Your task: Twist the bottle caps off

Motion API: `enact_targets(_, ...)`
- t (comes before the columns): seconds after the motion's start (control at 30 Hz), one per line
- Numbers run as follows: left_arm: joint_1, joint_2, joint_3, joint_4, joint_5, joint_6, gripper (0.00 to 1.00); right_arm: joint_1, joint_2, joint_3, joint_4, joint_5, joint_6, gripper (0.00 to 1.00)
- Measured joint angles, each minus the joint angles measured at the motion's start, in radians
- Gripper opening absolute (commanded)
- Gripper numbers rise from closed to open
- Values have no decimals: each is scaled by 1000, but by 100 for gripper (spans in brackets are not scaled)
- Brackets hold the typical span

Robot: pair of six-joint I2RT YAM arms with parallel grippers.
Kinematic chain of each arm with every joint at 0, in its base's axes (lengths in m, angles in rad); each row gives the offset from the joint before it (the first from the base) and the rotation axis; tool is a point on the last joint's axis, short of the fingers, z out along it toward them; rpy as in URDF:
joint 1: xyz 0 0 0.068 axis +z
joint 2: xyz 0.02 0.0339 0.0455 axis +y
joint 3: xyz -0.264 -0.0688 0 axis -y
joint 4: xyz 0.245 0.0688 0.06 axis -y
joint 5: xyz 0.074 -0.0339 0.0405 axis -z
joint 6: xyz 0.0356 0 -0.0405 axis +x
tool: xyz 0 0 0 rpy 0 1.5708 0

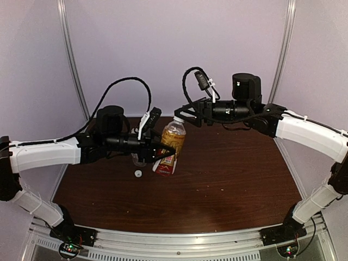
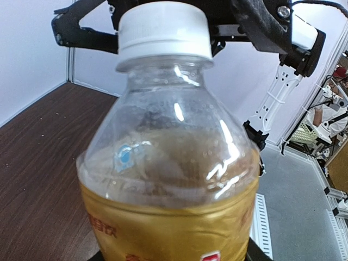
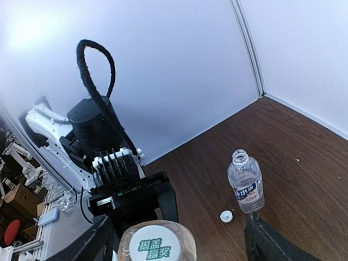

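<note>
Amber bottle (image 2: 168,179), clamped round its label by the left gripper (image 1: 166,151), leans slightly from upright, white cap (image 2: 164,32) on top; its base is held clear of the desk (image 1: 228,174). Right gripper (image 1: 181,115) spreads wide open astride that cap.

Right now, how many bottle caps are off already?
One: the clear bottle stands open, its loose cap on the table nearby. The left gripper holds the amber bottle, and the open right gripper straddles the fitted cap, still to unscrew.
</note>
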Motion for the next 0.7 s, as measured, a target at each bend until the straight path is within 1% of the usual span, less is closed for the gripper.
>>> enact_targets(0.13,0,0,0,13,-11,-11,37,10,0,-1,29,29,41,70)
enact_targets(0.53,0,0,0,19,-19,-18,36,29,7,-1,58,31,79,56)
enact_targets(0.7,0,0,0,19,-23,-18,36,29,18,-1,69,27,80,46)
